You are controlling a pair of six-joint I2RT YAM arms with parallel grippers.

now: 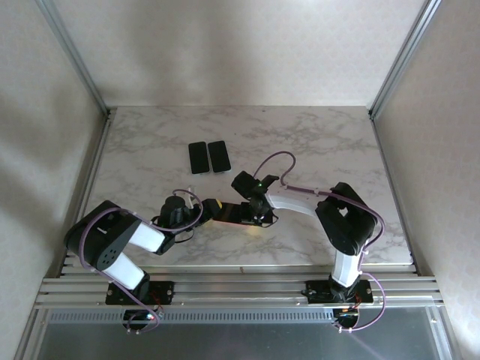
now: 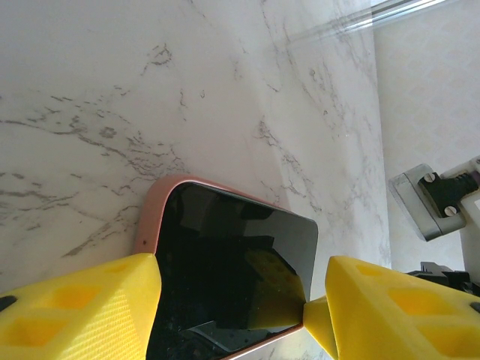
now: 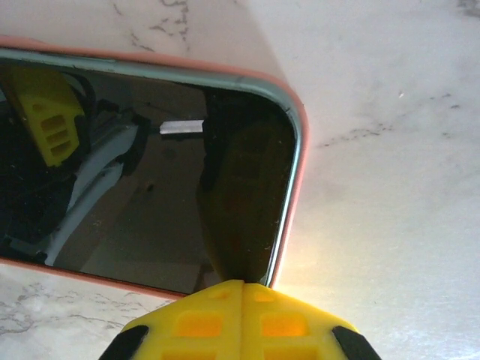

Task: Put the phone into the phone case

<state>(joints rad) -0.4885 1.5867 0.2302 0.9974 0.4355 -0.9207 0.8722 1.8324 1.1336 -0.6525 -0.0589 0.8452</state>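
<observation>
Phone (image 2: pixel 225 277) sits in case (image 2: pixel 150 217), flat on bench (image 1: pixel 315 142), front-centre. Left hand (image 2: pixel 236 304) straddles its left end, fingers touching both sides. Right hand (image 3: pixel 241 315), fingers together, at its right end. Two flat slabs (image 1: pixel 198 157) (image 1: pixel 218 156) lie side by side behind, almost touching.

We see a marble table (image 1: pixel 322 142) walled in by pale panels. Toward its far side two dark flat slabs lie side by side and almost touching, one (image 1: pixel 198 157) just left of the other (image 1: pixel 218 156). Nearer us the arms meet at the middle. The left gripper (image 1: pixel 212 208) reaches in from the left with a yellow fingertip showing, and the right gripper (image 1: pixel 257 217) points down from a white forearm. Between them a dark phone (image 1: pixel 234 214) lies flat on the marble. Both grippers are at its ends, but from up here we cannot tell how their jaws stand. A purple cable (image 1: pixel 274 157) loops above the right wrist.
</observation>
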